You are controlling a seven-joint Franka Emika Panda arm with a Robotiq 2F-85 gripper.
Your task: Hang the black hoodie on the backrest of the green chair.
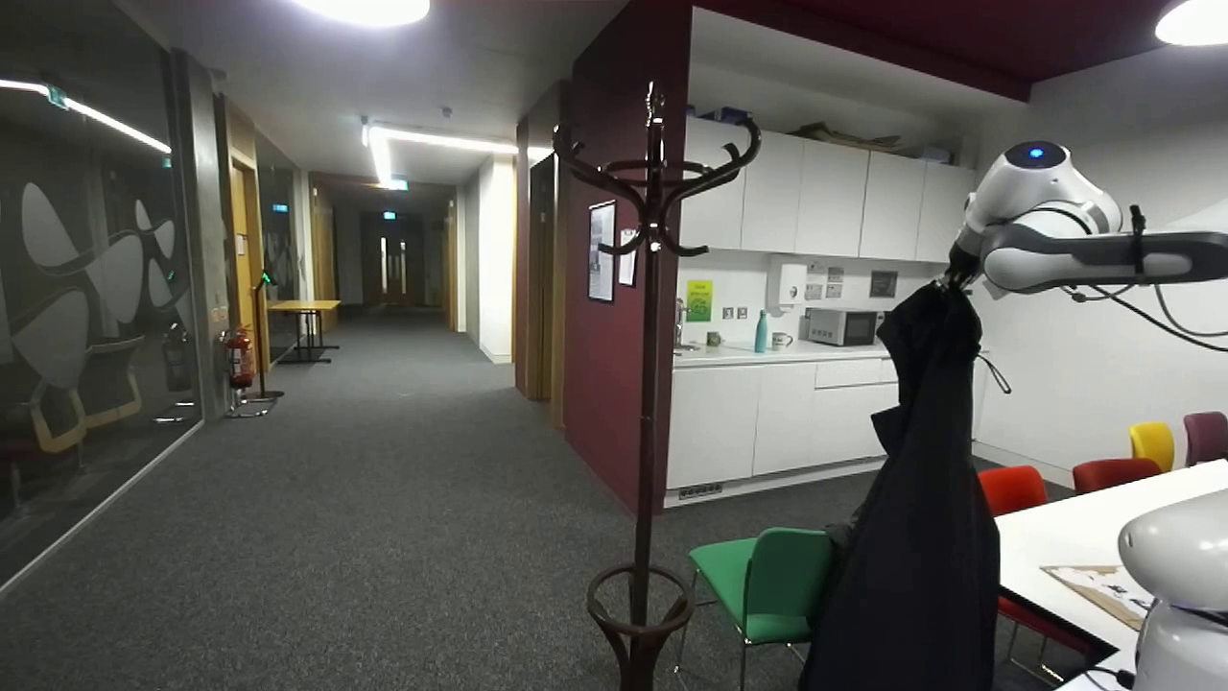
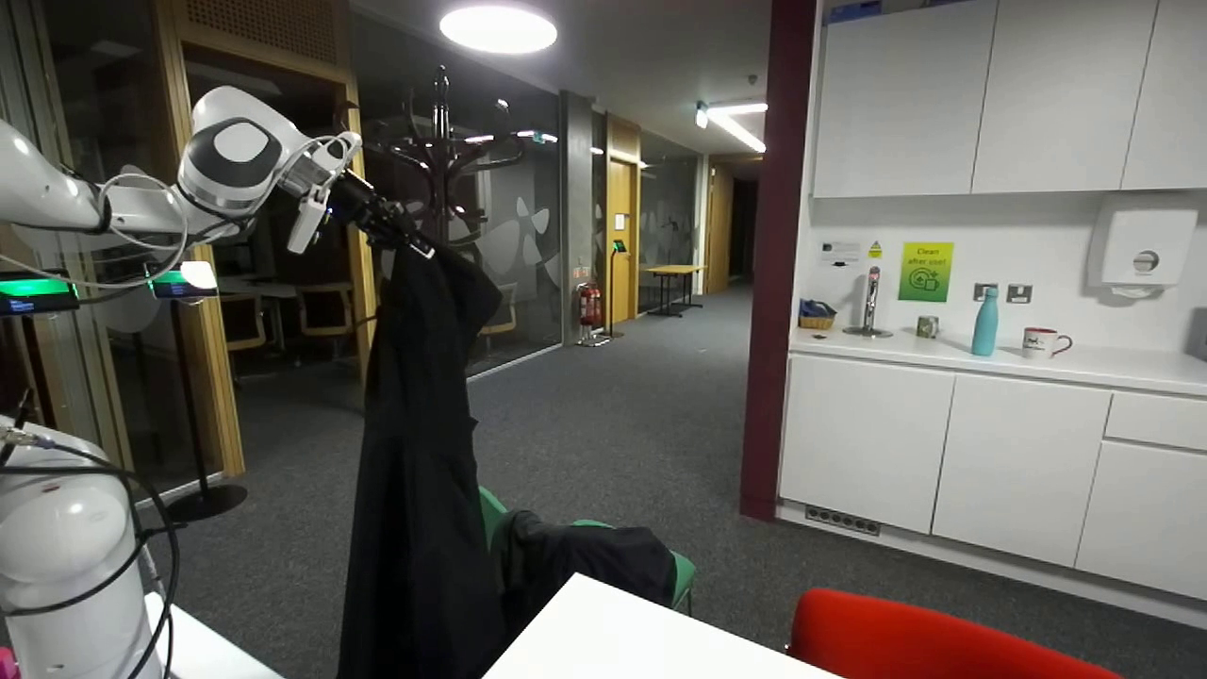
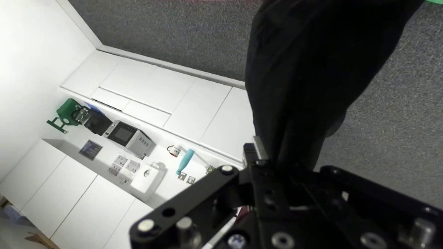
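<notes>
Holds the black hoodie high by its upper end, pinched between fingers, beside the green chair, presumably for clearance before draping.

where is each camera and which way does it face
An exterior view: apart from the arm, facing coat stand and corridor; arm, base show right.
An exterior view: at the white table, facing corridor, kitchen units; arm, base show left.
Wrist view: behind the tool, facing along the black hoodie to carpet; only tool shows.
Both exterior views share green chair, black hoodie, corridor.
</notes>
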